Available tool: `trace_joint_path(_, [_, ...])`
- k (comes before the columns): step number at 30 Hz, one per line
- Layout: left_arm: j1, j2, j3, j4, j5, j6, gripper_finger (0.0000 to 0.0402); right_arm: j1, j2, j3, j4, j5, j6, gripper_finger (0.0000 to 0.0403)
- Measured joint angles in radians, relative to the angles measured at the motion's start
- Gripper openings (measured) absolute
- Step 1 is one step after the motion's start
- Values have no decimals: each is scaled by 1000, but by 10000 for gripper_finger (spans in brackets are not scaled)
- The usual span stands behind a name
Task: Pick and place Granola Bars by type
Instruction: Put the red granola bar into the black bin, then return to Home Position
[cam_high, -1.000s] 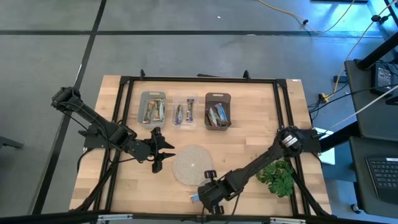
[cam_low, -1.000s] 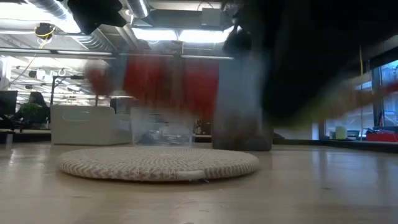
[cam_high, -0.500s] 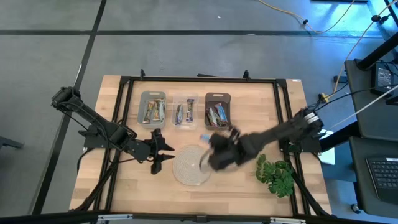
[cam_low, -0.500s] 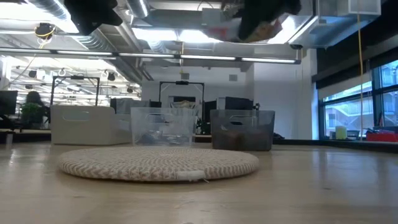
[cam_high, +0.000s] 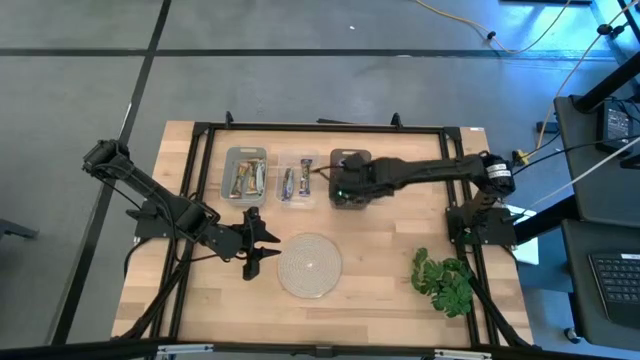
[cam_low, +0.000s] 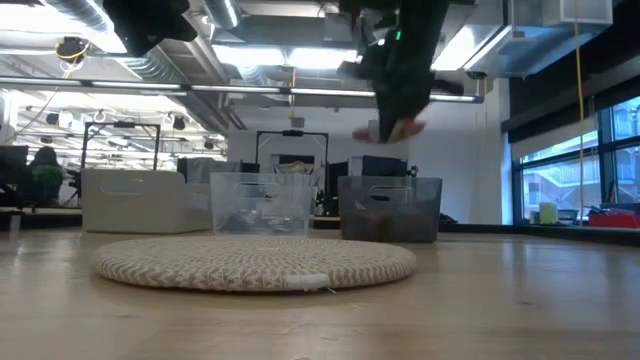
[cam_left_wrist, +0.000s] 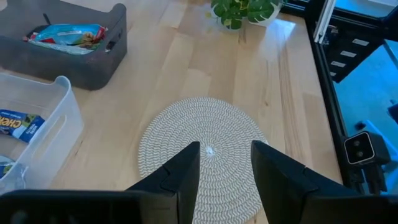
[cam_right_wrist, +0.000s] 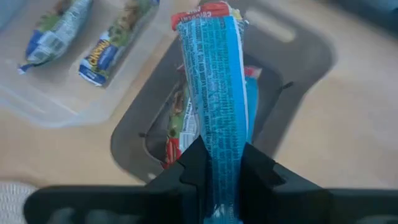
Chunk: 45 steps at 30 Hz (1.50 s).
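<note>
Right gripper (cam_right_wrist: 214, 177) swung over dark bin (cam_high: 350, 178); wrist view shows blue bar (cam_right_wrist: 214, 87) clamped.

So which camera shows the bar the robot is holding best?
The right wrist view: the blue granola bar fills it, pinched in the right gripper above the dark bin. The low view shows a blur; the high view hides it.

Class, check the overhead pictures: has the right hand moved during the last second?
Yes. The right hand went from the table's near edge, past the woven mat, to above the dark bin.
</note>
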<state>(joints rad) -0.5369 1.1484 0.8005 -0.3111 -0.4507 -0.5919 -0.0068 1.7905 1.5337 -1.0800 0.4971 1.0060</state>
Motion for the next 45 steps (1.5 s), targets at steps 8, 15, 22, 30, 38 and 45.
trace_joint_path(8, [0,0,0,0,-4,1,136,-109,0,-221,338,-191,-69,65])
trace_joint_path(15, [0,0,0,0,-4,1,136,-120,0,-318,438,-228,-78,79])
trace_joint_path(22, [0,0,0,0,-4,2,136,-123,0,-327,453,-200,-102,121])
trace_joint_path(30, [0,-5,0,1,-10,-29,136,-136,-29,-290,407,-185,-141,180])
trace_joint_path(38, [3,-180,-25,136,-49,117,136,59,-265,-249,443,-130,-451,187])
trace_joint_path(45, [46,-375,-215,381,13,221,136,345,-468,-288,334,85,-562,187])
